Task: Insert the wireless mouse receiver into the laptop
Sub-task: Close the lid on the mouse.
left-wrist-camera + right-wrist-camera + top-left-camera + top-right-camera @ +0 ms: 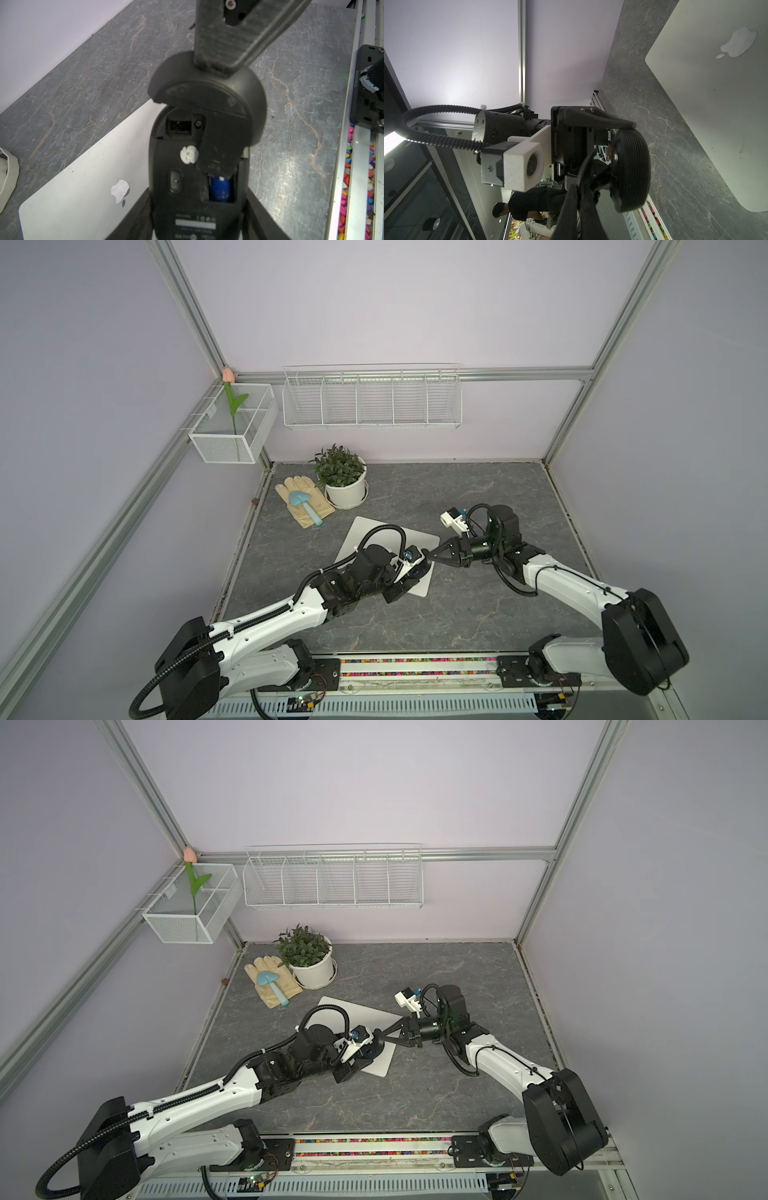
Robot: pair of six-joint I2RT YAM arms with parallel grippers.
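Nearest me, the left end effector [197,199] stands part-way open, its fingers clamped on either side of the mouse [182,166], held belly-up just above the laptop [79,182]. The right end effector [218,64] is pinched fully closed on the rim of the battery cover [207,87], which is tipped up off the mouse. What I take for the receiver [179,127] is a dark stub sunk in a small rectangular pocket [170,134] near the blue battery [220,189]; it is too dim to be sure. The laptop lies closed and flat on the surface [478,614], logo up. Far behind, the gloves [305,499] and potted plant [343,481] are well apart from all this.

The job in hand looks like clearing the cover. I'd want the left grip firm and level, and the cover lifted right off and laid aside. The stub should then be drawn straight along its pocket, since something that small would vanish on mottled stone if flicked.

Only the left wrist view shows the opened belly, battery and pocket. In both top views the mouse is mostly hidden under the wrist. The right wrist view shows it edge-on against the grey stone top. No view shows a port.
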